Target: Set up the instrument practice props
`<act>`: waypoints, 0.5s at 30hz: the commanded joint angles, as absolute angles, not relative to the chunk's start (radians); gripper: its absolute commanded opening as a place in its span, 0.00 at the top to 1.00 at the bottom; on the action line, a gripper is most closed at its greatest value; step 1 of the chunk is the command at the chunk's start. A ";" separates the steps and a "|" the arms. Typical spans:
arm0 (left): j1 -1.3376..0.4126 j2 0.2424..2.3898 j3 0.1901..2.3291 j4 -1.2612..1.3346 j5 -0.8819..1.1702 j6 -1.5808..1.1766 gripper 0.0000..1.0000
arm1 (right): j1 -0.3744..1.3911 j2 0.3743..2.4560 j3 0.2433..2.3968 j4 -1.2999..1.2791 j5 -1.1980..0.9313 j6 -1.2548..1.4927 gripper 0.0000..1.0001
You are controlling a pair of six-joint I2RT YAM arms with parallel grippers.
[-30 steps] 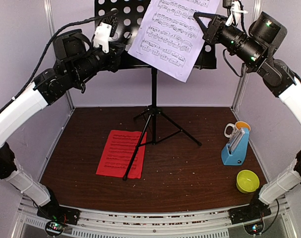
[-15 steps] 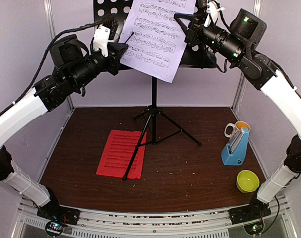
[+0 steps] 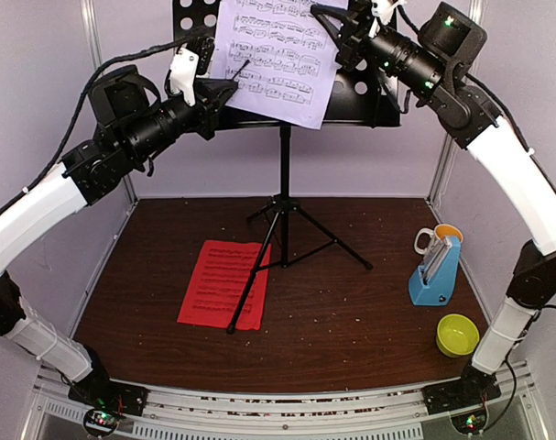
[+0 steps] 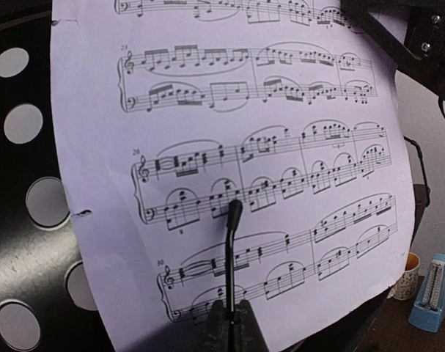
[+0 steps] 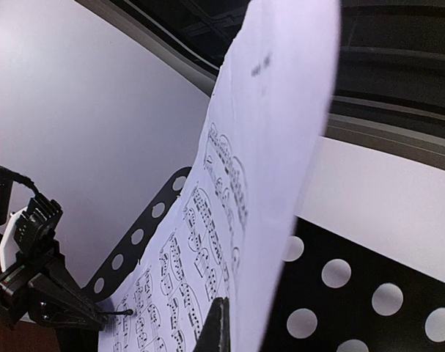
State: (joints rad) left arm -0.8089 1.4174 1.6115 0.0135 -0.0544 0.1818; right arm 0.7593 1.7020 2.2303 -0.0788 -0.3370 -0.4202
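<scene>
Nearest, at about 4 o'clock on the brown table (image 3: 351, 321), sits a small yellow bowl (image 3: 457, 335). Just beyond it, near 3 o'clock, stands the blue pyramid metronome (image 3: 433, 275), upright, with a white mug (image 3: 426, 241) right behind it; whether the two touch cannot be told. At about 8 o'clock the red music sheet (image 3: 218, 284) lies flat, and the front left leg of the black music stand (image 3: 284, 183) crosses over its right edge. The stand's tripod is planted around the middle of the table, its pole rising to the perforated desk at 12 o'clock.

Up there, the white music sheet (image 3: 273, 55) hangs tilted in front of the desk, covering its middle and leaving the holes at the 9 o'clock side bare. The left gripper (image 3: 232, 87) reaches in from 9 o'clock with its jaws closed on a thin black stick, its tip pointing at the printed face of the page; real contact cannot be told. The right gripper (image 3: 325, 16) comes in from 2 o'clock, its jaws clamped on the page's right edge, which the right wrist view shows running straight down into them.
</scene>
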 commanded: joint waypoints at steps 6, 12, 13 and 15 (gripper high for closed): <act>-0.794 1.403 1.637 0.037 0.067 0.150 1.00 | 0.725 1.778 2.309 -0.003 -0.547 -0.472 1.00; -0.793 1.407 1.640 0.037 0.085 0.145 1.00 | 0.721 1.803 2.309 0.007 -0.593 -0.546 1.00; -0.793 1.407 1.642 0.035 0.088 0.145 1.00 | 0.721 1.804 2.309 0.009 -0.592 -0.560 1.00; -0.793 1.411 1.644 0.035 0.096 0.142 1.00 | 0.721 1.810 2.309 0.019 -0.586 -0.590 1.00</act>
State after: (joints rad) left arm -0.7906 1.4174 1.6123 0.0109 0.0311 0.1547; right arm 0.7265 1.8072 2.2868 -0.0254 -0.5518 -0.5209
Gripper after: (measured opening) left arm 0.018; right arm 0.009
